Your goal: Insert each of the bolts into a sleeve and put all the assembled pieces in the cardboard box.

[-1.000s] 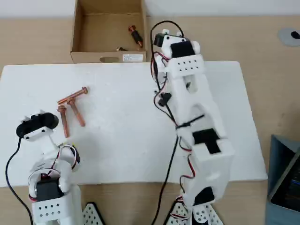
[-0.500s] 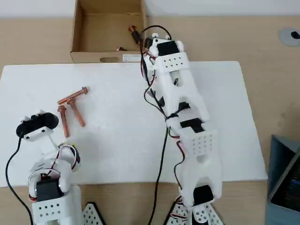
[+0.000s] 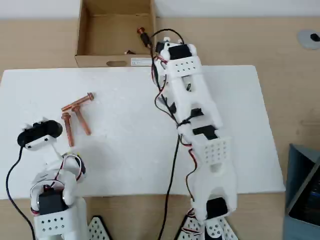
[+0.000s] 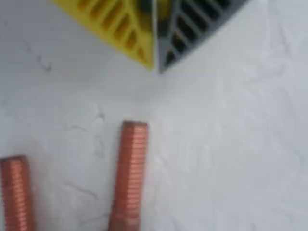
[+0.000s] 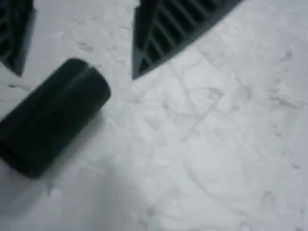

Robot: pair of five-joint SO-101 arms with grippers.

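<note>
1. Copper-coloured bolts (image 3: 81,120), three in number, are laid close together on the left part of the white foam board (image 3: 130,145). Fine threading is seen on their shanks in the left wrist view.
2. A black sleeve (image 5: 48,122), a smooth matte cylinder, is laid flat on the board's pitted surface.
3. One assembled piece (image 3: 145,36) is seen inside the cardboard box (image 3: 115,61), near its right wall. The box is set just beyond the board's far edge.
4. The right gripper (image 5: 77,75) is held spread wide, with nothing clamped. One end of the sleeve is placed between its dark ribbed fingertips.
5. The left gripper (image 4: 155,53) is closed tip to tip, one yellow finger against one grey, and is empty just short of the bolt ends.
6. The right arm (image 3: 200,115) is stretched long across the board toward the box's near right corner. The left arm (image 3: 50,195) is folded low at the near left.
7. A wooden table (image 3: 285,50) is seen under everything.
</note>
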